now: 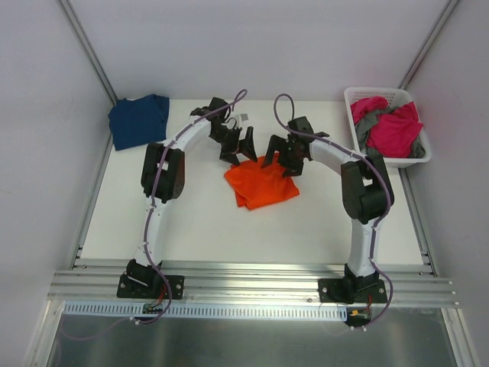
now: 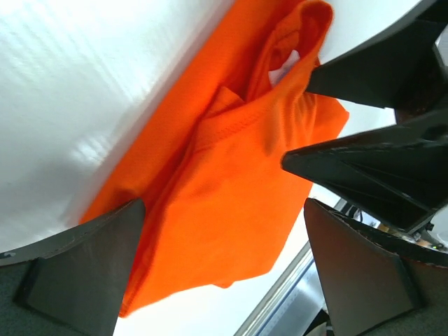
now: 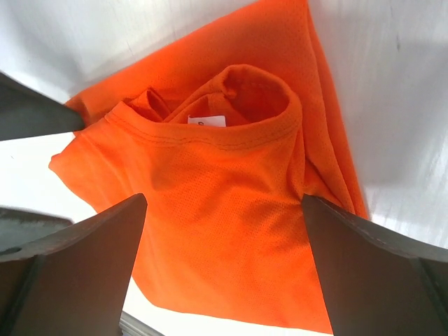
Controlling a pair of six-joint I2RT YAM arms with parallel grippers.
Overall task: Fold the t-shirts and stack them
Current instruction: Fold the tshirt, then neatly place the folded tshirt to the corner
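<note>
A bright orange t-shirt (image 1: 261, 186) lies folded into a small bundle at the middle of the table; it also shows in the left wrist view (image 2: 231, 189) and the right wrist view (image 3: 224, 203), collar and label up. My left gripper (image 1: 239, 147) hovers open over its far left edge. My right gripper (image 1: 280, 163) hovers open over its far right edge. Neither holds cloth. A navy blue t-shirt (image 1: 139, 120) lies folded at the far left corner. Magenta pink (image 1: 393, 128) and grey (image 1: 368, 122) shirts lie heaped in the basket.
A white slotted plastic basket (image 1: 354, 98) stands at the far right corner. Metal rails (image 1: 252, 284) run along the near edge by the arm bases. White walls close in the table on three sides.
</note>
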